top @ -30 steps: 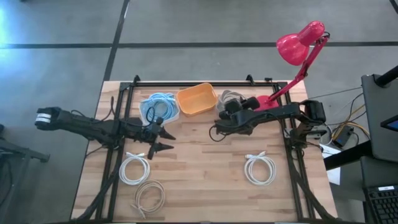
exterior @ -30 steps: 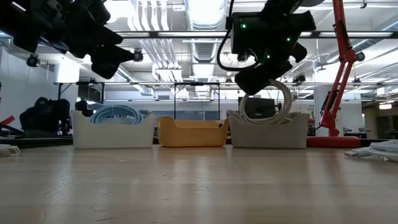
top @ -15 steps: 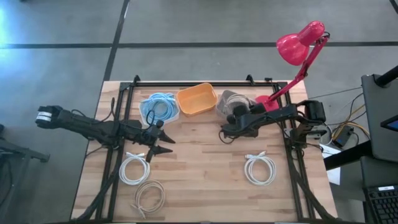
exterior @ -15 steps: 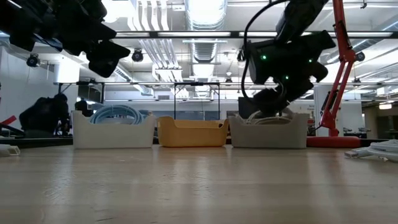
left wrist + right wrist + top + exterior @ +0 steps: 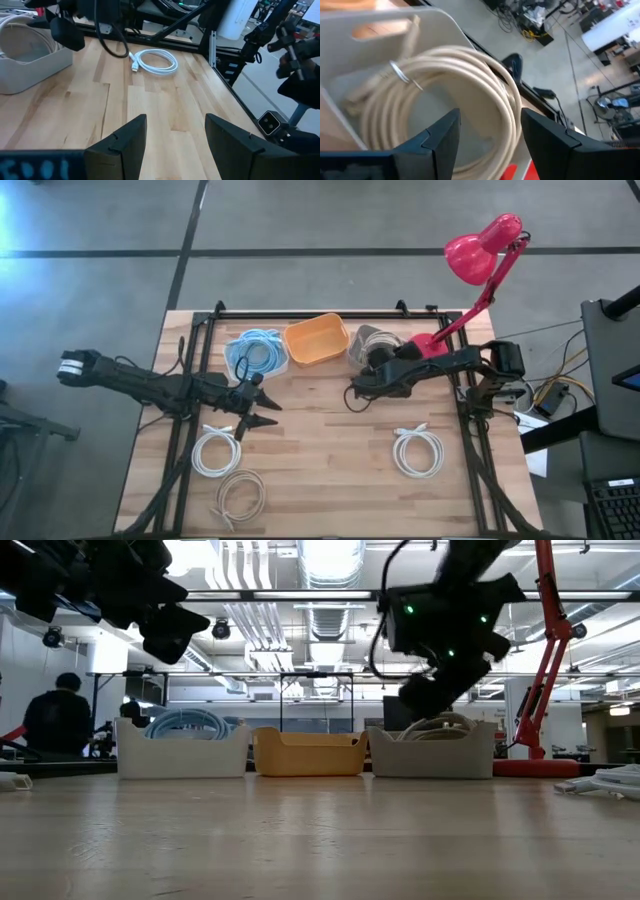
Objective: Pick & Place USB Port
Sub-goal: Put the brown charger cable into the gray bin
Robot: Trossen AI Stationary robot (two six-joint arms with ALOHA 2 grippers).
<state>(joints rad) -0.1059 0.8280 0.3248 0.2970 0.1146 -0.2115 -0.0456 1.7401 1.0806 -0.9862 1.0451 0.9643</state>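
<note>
My right gripper (image 5: pixel 490 140) is open and hovers just above the grey bin (image 5: pixel 372 340) at the table's far side, also seen in the low view (image 5: pixel 425 695). A beige coiled cable (image 5: pixel 450 50) lies inside that bin, its top peeking over the rim (image 5: pixel 440 723). My left gripper (image 5: pixel 272 408) is open in the air at the table's middle left, above bare wood (image 5: pixel 175 145). A white coil (image 5: pixel 217 451) and a beige coil (image 5: pixel 240 496) lie flat near it; another white coil (image 5: pixel 418 451) lies on the right.
An orange bin (image 5: pixel 315 340) and a white bin with a blue cable (image 5: pixel 255 352) stand beside the grey one along the far edge. A red desk lamp (image 5: pixel 480 250) rises at the far right corner. A person (image 5: pixel 60 720) sits in the room beyond.
The beige coil hung under my right gripper a second ago. The gripper dipped to the grey bin, let the coil go into it, and has risen again. The coil now rests in the bin.
</note>
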